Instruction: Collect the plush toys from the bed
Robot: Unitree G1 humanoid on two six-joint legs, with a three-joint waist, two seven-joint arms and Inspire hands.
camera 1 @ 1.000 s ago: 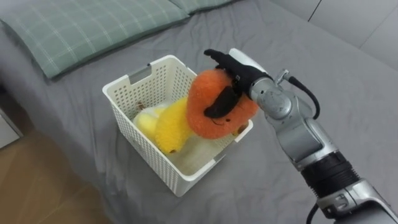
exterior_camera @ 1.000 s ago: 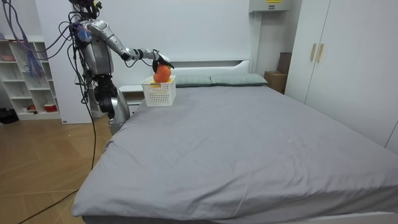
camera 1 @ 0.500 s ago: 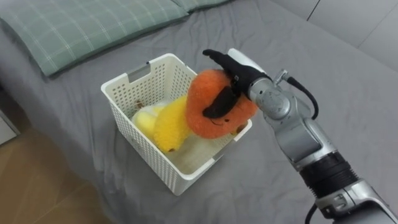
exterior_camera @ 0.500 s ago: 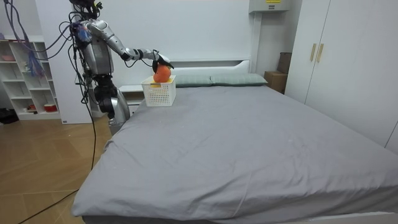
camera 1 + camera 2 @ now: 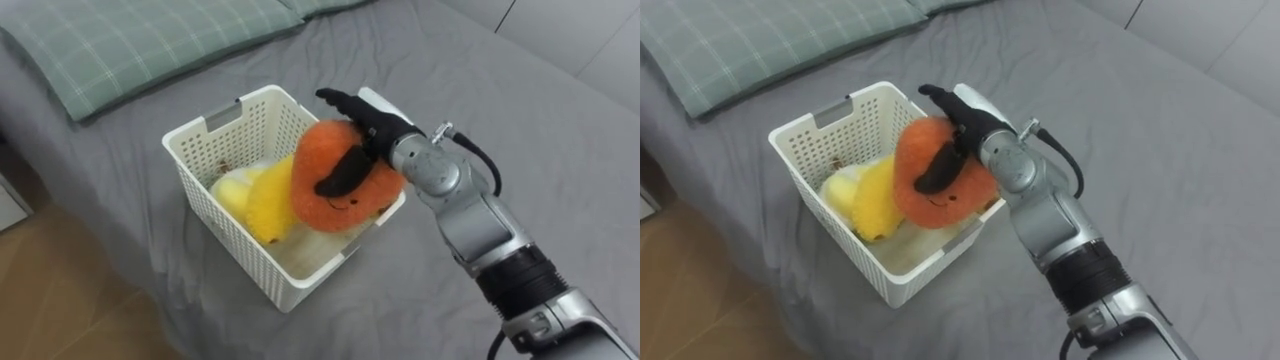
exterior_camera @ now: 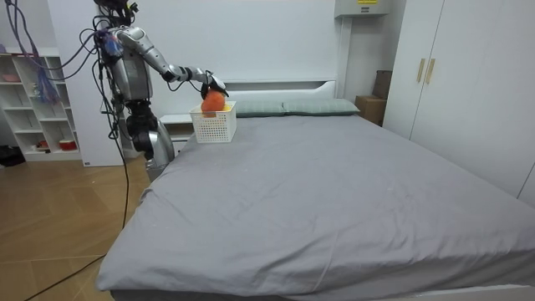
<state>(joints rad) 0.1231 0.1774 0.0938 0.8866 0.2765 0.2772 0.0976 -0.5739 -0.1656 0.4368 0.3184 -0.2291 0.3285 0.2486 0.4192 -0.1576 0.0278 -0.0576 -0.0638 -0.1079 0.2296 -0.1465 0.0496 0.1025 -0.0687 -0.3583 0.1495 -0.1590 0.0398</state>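
Observation:
A white slatted basket (image 5: 212,135) (image 5: 810,130) (image 6: 214,124) stands on the grey bed near its pillow end. Inside it lie a yellow plush toy (image 5: 268,201) (image 5: 876,198) and a paler yellow one (image 5: 231,193). My right hand (image 5: 362,122) (image 5: 960,120) is open around a round orange plush toy (image 5: 337,190) (image 5: 938,185) (image 6: 212,101) over the basket's right side, thumb curled across its front and fingers over its top. The orange toy sits partly inside the rim, leaning against the yellow toy.
A green checked pillow (image 5: 140,40) lies behind the basket. The bed's edge and wooden floor (image 5: 60,300) are at the lower left. A wide stretch of grey sheet (image 6: 334,192) spreads away from the basket. Shelves (image 6: 38,109) and a wardrobe (image 6: 460,75) stand by the walls.
My right hand has moved left and down with the orange toy, bringing it lower over the basket and closer to the yellow toy.

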